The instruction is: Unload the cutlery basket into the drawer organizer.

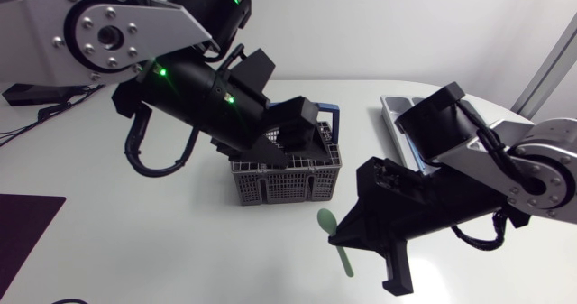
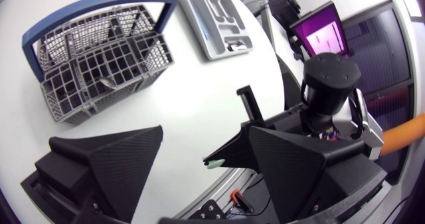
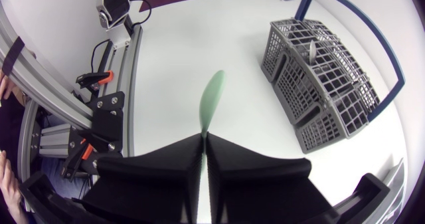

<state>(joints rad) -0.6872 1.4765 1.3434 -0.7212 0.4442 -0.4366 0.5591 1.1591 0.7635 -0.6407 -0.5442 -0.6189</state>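
Cutlery basket [image 1: 287,176]: 1; organizer [image 2: 216,21]: 1. R claw [image 3: 204,139] clamped on 1 green spoon [image 3: 212,94]; L claw [image 2: 206,134] agape, empty.

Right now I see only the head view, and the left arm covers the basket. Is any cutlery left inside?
Observer: Yes, the right wrist view shows one silver piece standing in the cutlery basket.
Operator: Does the left gripper hold it?
Observer: No, its own view shows it open and empty.
Operator: Is the green spoon really clamped?
Observer: Yes, both fingers of the right gripper close on its handle.
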